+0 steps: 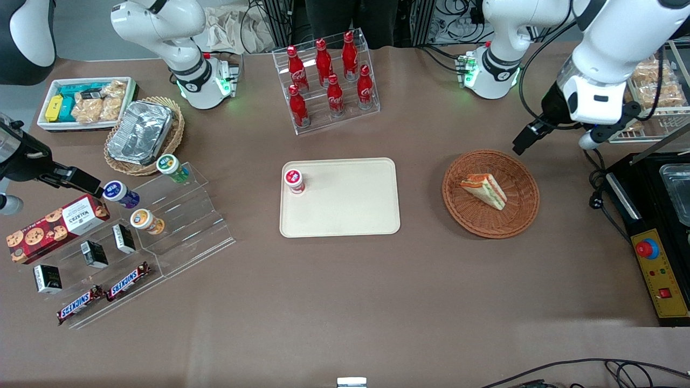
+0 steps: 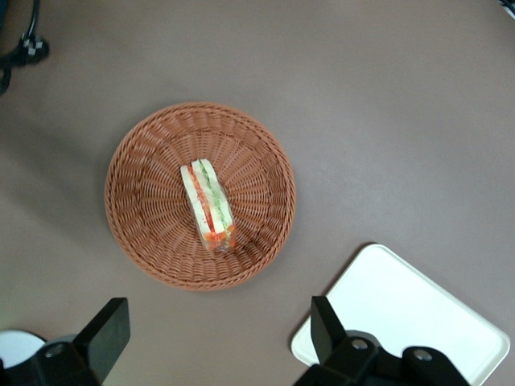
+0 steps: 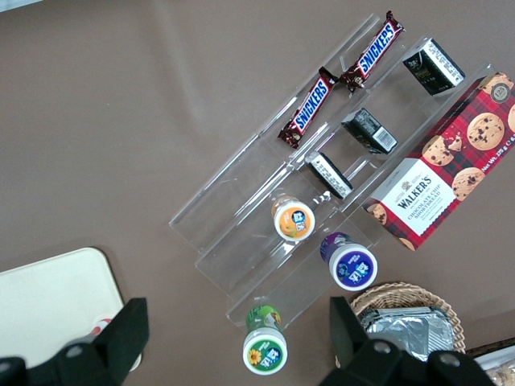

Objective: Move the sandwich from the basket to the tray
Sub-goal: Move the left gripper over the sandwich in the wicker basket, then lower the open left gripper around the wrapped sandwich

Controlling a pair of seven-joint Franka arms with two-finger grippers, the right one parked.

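Mostly bare brown table (image 1: 345, 302) occupies the stretch nearest the front camera, with a small white box and black cables along the near edge. Farther from that camera sits the tray (image 1: 345, 215), flat, with its long axis running across the table. One small red-lidded jar (image 1: 294, 180) stands on a tray corner; the remainder of the tray surface is bare. Beside the tray, toward the working arm's end, lies the basket (image 1: 474, 221), well apart from the tray with open table between them. The sandwich (image 1: 484, 190) rests inside the basket, near its middle, lying on its side. Its long axis runs diagonally, from an orange-topped end to an end nearer the front camera; filling layers show along its length. Basket weave is visible all around it, and it touches no rim. The gripper (image 2: 217, 346) hangs above the table just outside the basket rim, its fingers spread wide and holding nothing.
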